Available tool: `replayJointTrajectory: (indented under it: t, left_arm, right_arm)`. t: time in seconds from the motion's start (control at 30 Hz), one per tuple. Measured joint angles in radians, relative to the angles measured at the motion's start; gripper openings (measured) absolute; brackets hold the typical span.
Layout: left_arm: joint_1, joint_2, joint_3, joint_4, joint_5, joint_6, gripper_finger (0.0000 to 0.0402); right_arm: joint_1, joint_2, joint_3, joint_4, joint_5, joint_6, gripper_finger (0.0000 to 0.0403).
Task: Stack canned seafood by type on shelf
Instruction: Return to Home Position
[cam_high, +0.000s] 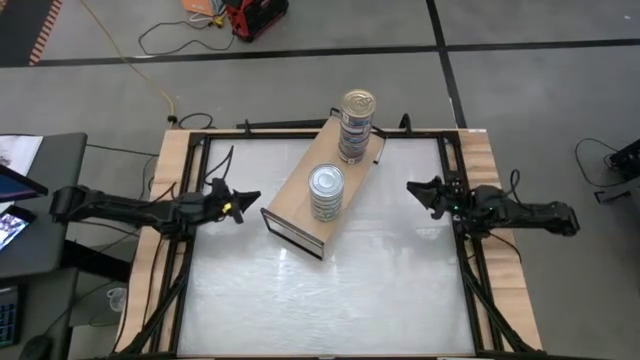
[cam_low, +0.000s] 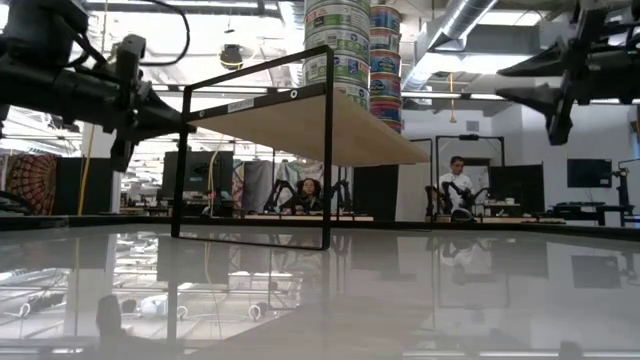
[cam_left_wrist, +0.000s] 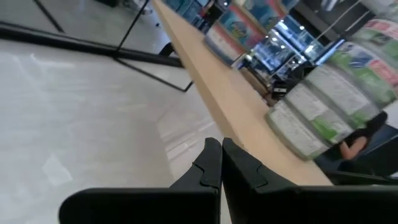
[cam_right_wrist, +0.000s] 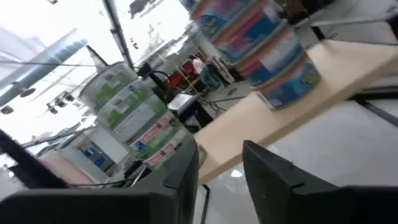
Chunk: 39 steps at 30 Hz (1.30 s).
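The shelf (cam_high: 300, 200) is a tan board on a thin black frame (cam_low: 327, 150), standing slantwise on the white table. Two stacks of canned seafood stand on its top. The silver-lidded stack with green labels (cam_high: 326, 190) is nearer, the gold-lidded stack with blue labels (cam_high: 357, 122) farther. My left gripper (cam_high: 252, 200) hovers shut and level just left of the shelf's near end, its tips (cam_left_wrist: 221, 163) close to the board's edge. My right gripper (cam_high: 415, 188) hovers level to the right of the shelf, its fingers (cam_right_wrist: 268, 177) apart with nothing between them.
Wooden rails (cam_high: 170, 200) and black bars border the white table top (cam_high: 320, 300). Bare table lies in front of the shelf. Cables and a red device (cam_high: 255, 15) lie on the floor beyond. A person (cam_low: 457, 185) and other arms show in the room behind.
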<state>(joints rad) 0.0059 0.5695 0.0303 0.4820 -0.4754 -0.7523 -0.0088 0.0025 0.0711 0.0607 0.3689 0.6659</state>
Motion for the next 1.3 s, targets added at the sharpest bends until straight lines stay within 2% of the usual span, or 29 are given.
replayJointTrajectory:
  t: [0.23, 0.37, 0.67, 0.9, 1.13, 1.3]
  left_arm:
    - [-0.034, -0.054, -0.001, -0.072, -0.076, 0.022, 0.0]
    - [-0.034, -0.077, -0.001, -0.113, -0.081, -0.021, 0.0]
    - [-0.034, -0.079, -0.002, -0.175, -0.052, 0.061, 0.0]
    - [-0.034, -0.079, -0.002, -0.299, -0.045, 0.101, 0.0]
    - [-0.034, -0.079, -0.002, -0.428, -0.044, 0.101, 0.0]
    - [-0.034, -0.079, -0.002, -0.444, -0.044, 0.101, 0.0]
  right_arm:
    - [0.0, 0.0, 0.0, 0.008, 0.023, -0.054, 0.0116]
    - [0.0, 0.0, 0.0, -0.016, 0.023, -0.054, 0.0108]
    - [0.0, 0.0, 0.0, -0.109, 0.024, -0.054, 0.0108]
    - [0.0, 0.0, 0.002, -0.203, 0.025, -0.072, 0.0108]
    - [0.0, 0.0, 0.003, -0.212, 0.025, -0.072, 0.0108]
    - [0.0, 0.0, 0.003, -0.213, 0.025, -0.072, 0.0108]
